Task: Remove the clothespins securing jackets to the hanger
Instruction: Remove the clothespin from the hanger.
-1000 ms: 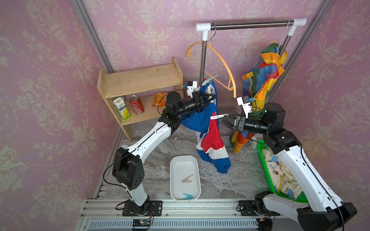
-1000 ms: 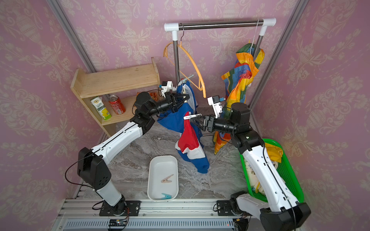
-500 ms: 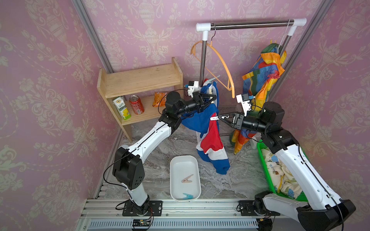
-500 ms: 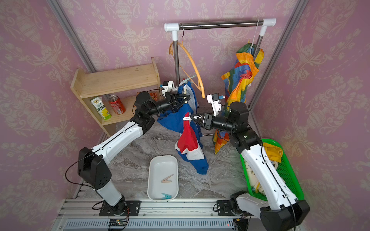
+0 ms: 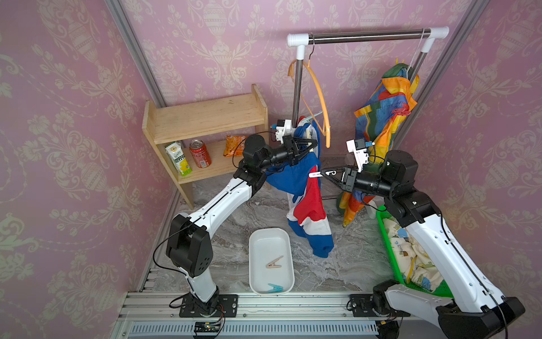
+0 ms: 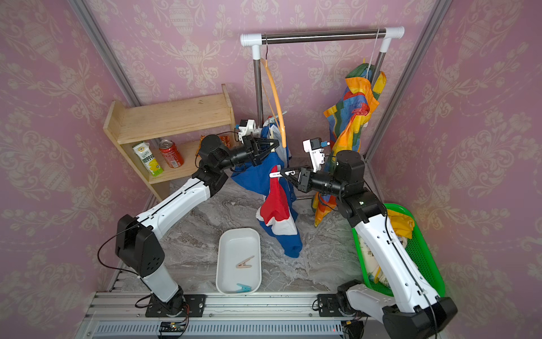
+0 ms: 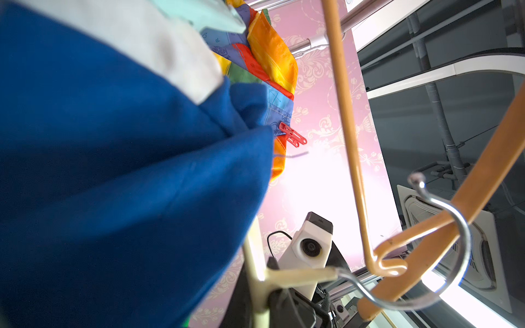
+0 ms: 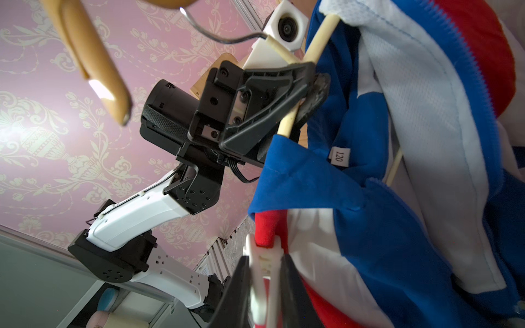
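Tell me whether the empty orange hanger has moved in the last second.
Yes. The orange hanger has turned on its hook: in both top views both its ends now sit closer to the rack's upright post.

A white clothespin [image 5: 315, 175] grips the red edge of the hanging blue-red-white jacket [image 5: 306, 205].

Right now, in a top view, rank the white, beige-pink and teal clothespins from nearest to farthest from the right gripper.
1. white clothespin: between the right gripper fingers, clipped on the blue, red and white jacket.
2. beige-pink clothespin: down in the white tray, around its middle.
3. teal clothespin: same tray, at the end by the arms' base rail.
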Controlling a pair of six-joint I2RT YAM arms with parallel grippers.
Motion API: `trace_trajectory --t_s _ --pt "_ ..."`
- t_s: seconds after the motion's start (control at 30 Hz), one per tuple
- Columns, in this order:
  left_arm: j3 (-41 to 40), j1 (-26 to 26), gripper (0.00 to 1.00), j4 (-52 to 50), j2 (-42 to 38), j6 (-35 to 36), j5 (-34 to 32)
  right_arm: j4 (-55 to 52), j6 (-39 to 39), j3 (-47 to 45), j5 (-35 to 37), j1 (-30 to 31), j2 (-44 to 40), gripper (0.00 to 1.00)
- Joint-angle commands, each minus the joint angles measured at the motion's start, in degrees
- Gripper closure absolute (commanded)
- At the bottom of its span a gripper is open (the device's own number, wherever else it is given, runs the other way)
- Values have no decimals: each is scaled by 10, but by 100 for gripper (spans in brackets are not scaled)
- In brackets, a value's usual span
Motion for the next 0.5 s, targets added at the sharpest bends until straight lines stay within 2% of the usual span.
trace_trajectory --t_s 0.0,0.2,0.3,0.37,0.47 --pt "34 -1 100 36 -17 24 10 -38 -28 26 39 -12 -34 90" --pt "41 1 100 13 -16 49 12 -124 -62 54 48 -37 -78 90" --pt "55 2 100 -9 -7 64 10 -173 -60 71 17 -23 -82 90" --pt "74 3 100 -29 4 76 11 -195 -72 73 26 37 -77 90" --pt "105 4 100 -45 27 84 13 -247 -116 79 123 181 -49 90"
